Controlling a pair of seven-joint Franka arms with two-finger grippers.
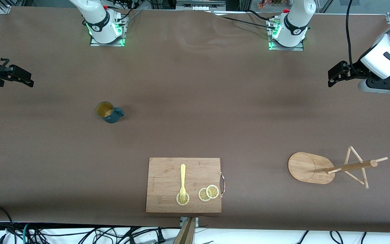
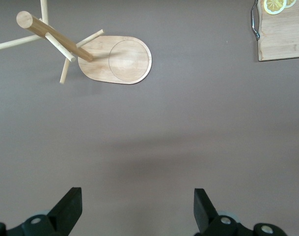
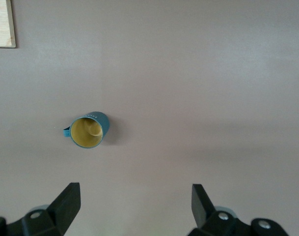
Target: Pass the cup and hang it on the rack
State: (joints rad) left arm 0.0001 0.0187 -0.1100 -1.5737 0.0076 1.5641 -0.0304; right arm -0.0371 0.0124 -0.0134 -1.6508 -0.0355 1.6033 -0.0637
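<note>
The dark teal cup [image 1: 108, 112] stands upright on the brown table toward the right arm's end, its tan inside showing; the right wrist view shows it too [image 3: 89, 131]. The bamboo rack [image 1: 311, 167] stands toward the left arm's end, nearer the front camera, with its post and thin pegs up; it also shows in the left wrist view [image 2: 122, 61]. My right gripper [image 3: 134, 201] is open and empty, up in the air at the table's right-arm end [image 1: 25, 78]. My left gripper [image 2: 138, 204] is open and empty, up over the left-arm end [image 1: 333, 76].
A rectangular wooden cutting board [image 1: 163, 176] lies at the table's front edge, midway between the two ends. On it are a yellow fork [image 1: 182, 181] and lemon slices [image 1: 208, 193]. Cables run along the front edge.
</note>
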